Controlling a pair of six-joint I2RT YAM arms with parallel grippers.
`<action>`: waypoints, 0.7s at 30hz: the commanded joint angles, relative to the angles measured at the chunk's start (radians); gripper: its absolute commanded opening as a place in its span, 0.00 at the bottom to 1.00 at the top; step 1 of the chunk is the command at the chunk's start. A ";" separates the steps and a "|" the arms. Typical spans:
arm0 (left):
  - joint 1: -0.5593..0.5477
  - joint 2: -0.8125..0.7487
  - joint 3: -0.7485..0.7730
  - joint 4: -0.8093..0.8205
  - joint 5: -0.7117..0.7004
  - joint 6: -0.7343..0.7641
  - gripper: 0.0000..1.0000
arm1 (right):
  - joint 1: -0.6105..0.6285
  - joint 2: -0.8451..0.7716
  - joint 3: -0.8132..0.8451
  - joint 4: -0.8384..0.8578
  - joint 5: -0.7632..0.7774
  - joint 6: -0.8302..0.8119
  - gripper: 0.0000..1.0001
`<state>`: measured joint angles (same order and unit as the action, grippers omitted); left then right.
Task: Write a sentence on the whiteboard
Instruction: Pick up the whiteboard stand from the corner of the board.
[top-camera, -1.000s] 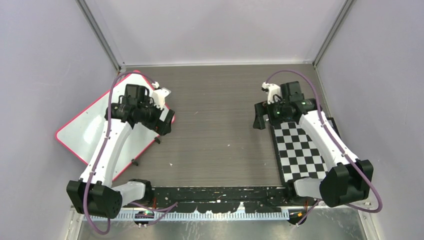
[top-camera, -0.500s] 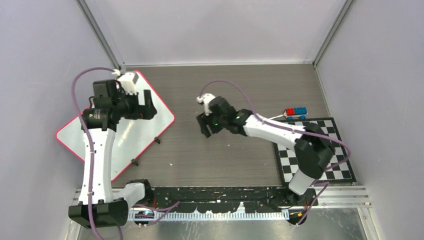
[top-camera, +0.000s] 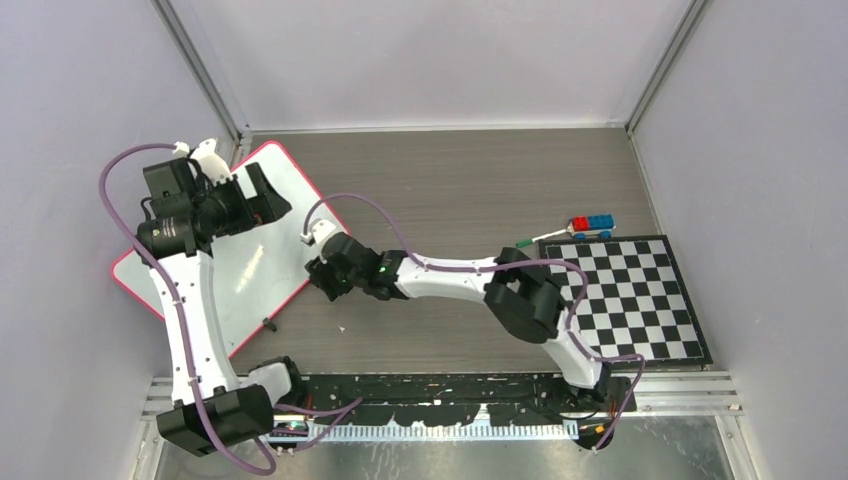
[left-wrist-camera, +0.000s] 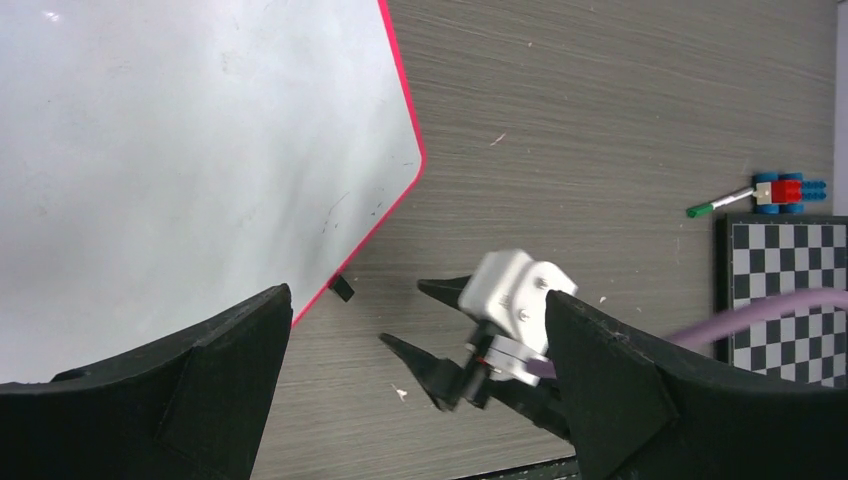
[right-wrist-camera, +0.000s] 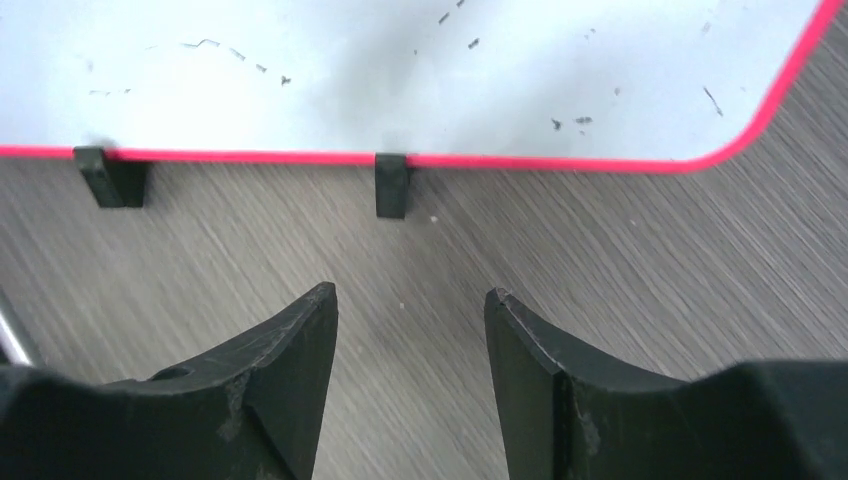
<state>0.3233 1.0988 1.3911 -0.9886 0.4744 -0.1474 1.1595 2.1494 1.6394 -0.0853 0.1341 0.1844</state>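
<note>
Table (top-camera: 450, 190): grey wood-grain top, walled on three sides.

Whiteboard (top-camera: 255, 268): located at the left side of the table, one corner at the left wall. Set at an angle to the table edges, long axis running from near left toward far centre. Clipped long edge turned toward the table middle. Pink-red rim visible on all exposed edges. White face marked only with faint dark specks, as seen from the right wrist (right-wrist-camera: 400, 70).

Checkerboard mat (top-camera: 630, 295): placed at the right side, well apart from the whiteboard.

Left gripper (top-camera: 268, 195): raised above the far end of the whiteboard, released, jaws spread wide, nothing between them (left-wrist-camera: 416, 293).

Right gripper (top-camera: 320, 275): reached across the table, low over bare wood just beside the clipped edge, apart from it. Jaws parted, nothing grasped (right-wrist-camera: 408, 290).

Red-and-blue brick car (top-camera: 590, 226): parked just beyond the far edge of the mat.

Green-capped marker (top-camera: 545, 239): laid on the table, one end at the brick car, the green end pointing away from it.

Black clips (right-wrist-camera: 391, 185): two seen on the rim, the right-hand one directly ahead of the right gripper.
</note>
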 joint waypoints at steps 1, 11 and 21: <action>0.014 -0.013 0.017 0.036 0.051 -0.025 1.00 | 0.005 0.093 0.165 -0.036 0.043 0.043 0.59; 0.043 -0.014 -0.007 0.064 0.087 -0.041 1.00 | 0.015 0.228 0.335 -0.119 -0.001 0.067 0.57; 0.055 -0.034 -0.030 0.079 0.086 -0.052 1.00 | 0.014 0.313 0.444 -0.148 0.029 0.046 0.52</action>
<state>0.3634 1.0927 1.3735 -0.9638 0.5362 -0.1810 1.1690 2.4371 1.9999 -0.2260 0.1387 0.2375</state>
